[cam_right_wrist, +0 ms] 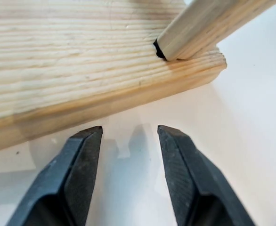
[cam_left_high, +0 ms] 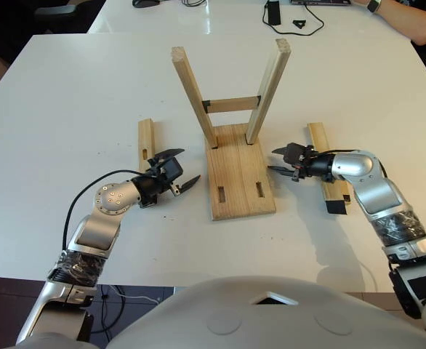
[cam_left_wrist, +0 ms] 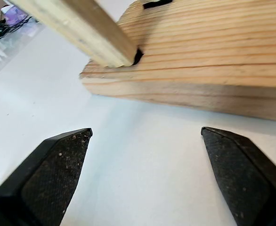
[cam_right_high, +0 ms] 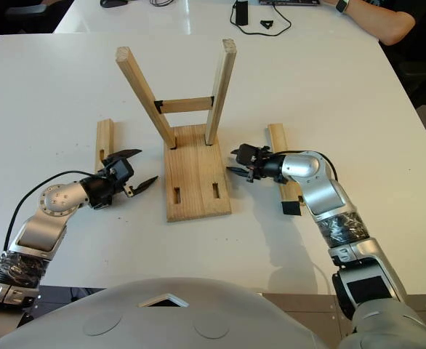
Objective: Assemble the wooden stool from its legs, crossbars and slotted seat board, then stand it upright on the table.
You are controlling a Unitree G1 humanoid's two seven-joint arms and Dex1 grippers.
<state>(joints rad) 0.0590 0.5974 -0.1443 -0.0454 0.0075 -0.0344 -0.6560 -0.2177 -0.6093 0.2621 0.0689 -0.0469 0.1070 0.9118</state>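
Lying flat in the middle of the bench (cam_left_high: 67, 109), the seat board (cam_left_high: 238, 174) carries two standing legs (cam_left_high: 193, 94) in its far slots, joined by one crossbar (cam_left_high: 232, 105). The two near slots (cam_left_high: 221, 193) are empty. The left tool (cam_left_high: 187, 166) hovers just beside the board's left edge, its fingers wide apart with nothing between them. The right tool (cam_left_high: 273, 161) is just beside the right edge, its fingers also apart but with a smaller gap, holding nothing. The left loose leg (cam_left_high: 146, 138) lies on the bench near the left tool. The right loose leg (cam_left_high: 318, 138) lies partly under the right forearm.

I think the danger is in the standing pair. Both legs lean, and a push against the board from either tool could tip them or pull them out of their slots. The right forearm could also drag the leg beneath it. A leg brought tilted to a near slot may jam.
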